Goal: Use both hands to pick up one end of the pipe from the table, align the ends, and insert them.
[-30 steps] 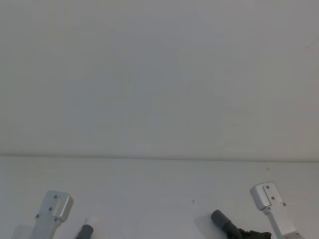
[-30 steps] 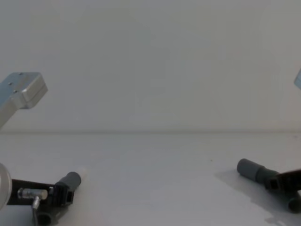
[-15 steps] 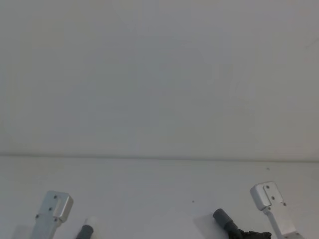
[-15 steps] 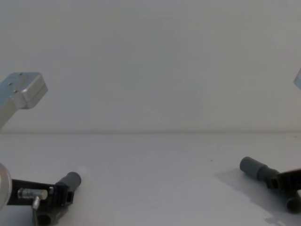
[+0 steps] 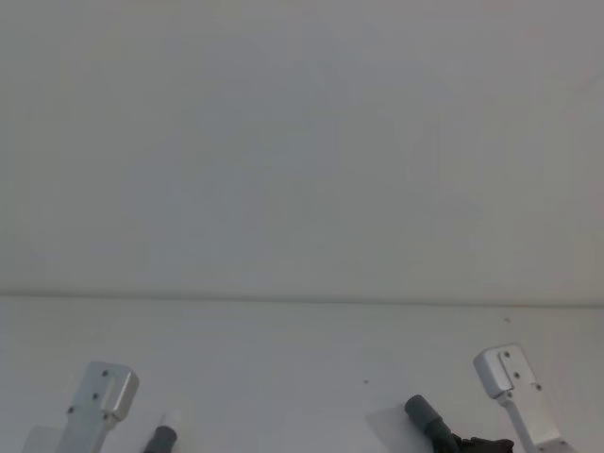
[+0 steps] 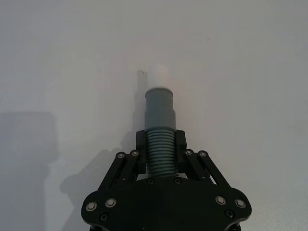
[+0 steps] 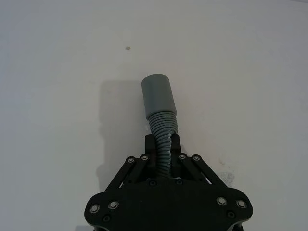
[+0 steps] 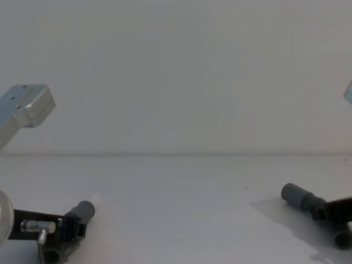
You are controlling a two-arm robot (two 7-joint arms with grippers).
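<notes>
While both arms sit low over the table (image 8: 176,203), we see the left gripper (image 6: 160,144) pinching the ribbed middle of the white-tipped pipe piece (image 6: 159,113) and the right gripper (image 7: 162,147) pinching the socket piece (image 7: 159,98). The pieces lie well apart, their rear halves hidden behind the gripper bodies.

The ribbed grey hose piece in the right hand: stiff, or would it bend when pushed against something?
Probably bendy: the hose piece curves along its ribbed middle just past the right hand. Its smooth cuff looks rigid and should keep its shape. It seems light: held by the ribs alone, the cuff sticks out without drooping.
</notes>
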